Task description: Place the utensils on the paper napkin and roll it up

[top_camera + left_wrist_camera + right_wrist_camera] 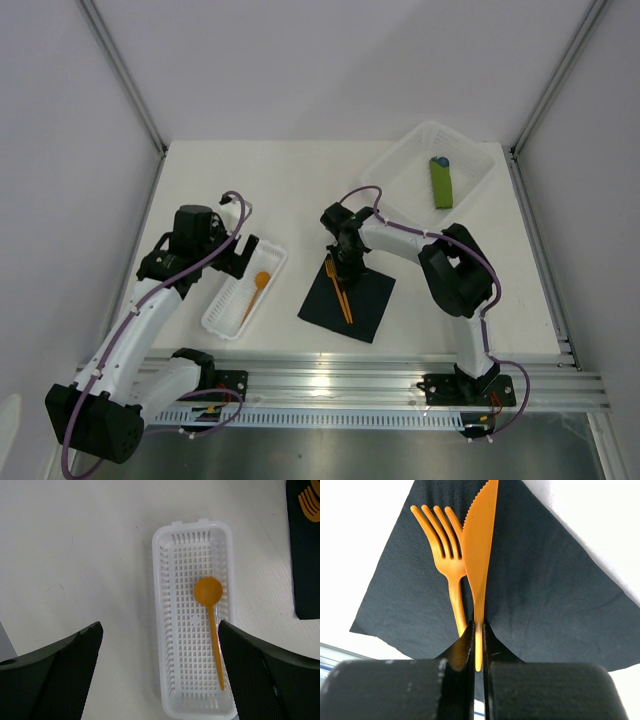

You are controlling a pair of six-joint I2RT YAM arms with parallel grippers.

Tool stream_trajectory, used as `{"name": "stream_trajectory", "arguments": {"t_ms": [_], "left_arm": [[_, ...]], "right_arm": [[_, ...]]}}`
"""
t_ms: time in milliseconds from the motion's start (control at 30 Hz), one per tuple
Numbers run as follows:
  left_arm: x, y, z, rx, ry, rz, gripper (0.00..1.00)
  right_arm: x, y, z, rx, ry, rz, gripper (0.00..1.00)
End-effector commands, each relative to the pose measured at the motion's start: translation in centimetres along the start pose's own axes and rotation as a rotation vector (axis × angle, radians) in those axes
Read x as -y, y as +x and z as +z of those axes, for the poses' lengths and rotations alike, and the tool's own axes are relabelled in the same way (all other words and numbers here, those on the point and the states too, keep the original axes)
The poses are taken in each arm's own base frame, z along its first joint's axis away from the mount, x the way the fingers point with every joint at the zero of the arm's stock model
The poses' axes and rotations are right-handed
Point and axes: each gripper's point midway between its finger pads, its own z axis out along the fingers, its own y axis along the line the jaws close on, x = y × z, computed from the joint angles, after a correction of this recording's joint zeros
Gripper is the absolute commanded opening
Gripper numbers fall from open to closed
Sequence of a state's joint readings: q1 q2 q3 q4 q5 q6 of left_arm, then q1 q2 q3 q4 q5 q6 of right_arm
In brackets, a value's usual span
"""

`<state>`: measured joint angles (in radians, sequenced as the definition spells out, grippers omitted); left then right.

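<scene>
1. Right wrist view hides the knife's (481, 555) handle end between the fingers of my right gripper (477, 630). The fork's (445, 545) handle also runs out of sight behind them. I can't tell whether the blade touches the paper napkin (545, 605).
2. That napkin is black, flat, unrolled and lightly creased. The orange fork and the serrated orange knife sit side by side over its middle, pointing the same way.
3. The orange spoon (210, 610) is off the napkin, inside the white slotted basket (157, 630) to the napkin's left.
4. My right arm reaches over the napkin's far corner, wrist bent down, jaws pinched tight on the knife handle.
5. My left gripper (160, 627) hovers over the basket, left of the napkin, fingers spread wide, holding nothing.
</scene>
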<state>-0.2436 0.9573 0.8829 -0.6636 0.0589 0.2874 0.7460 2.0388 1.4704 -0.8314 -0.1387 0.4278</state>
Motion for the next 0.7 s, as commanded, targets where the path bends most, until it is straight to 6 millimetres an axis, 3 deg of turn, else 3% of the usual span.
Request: {"name": "stream_trajectory", "arguments": {"t_ms": [0,467,667], "left_arm": [[-0.12,-0.94,-0.54,0.029,0.001,-0.015,1.00],[0.21,-0.81,-0.56,0.027,0.019,-0.009,1.00],[0.34,-0.70,-0.47,0.023,0.027,-0.008,1.00]], "right_arm": [[0.04,-0.62,-0.13,0.024,0.004,0.015,0.00],[-0.10,-0.71,-0.46,0.030,-0.002,0.009,0.17],[-0.34,-1.13,-1.02,0.051,-0.006,0.002,0.18]]}}
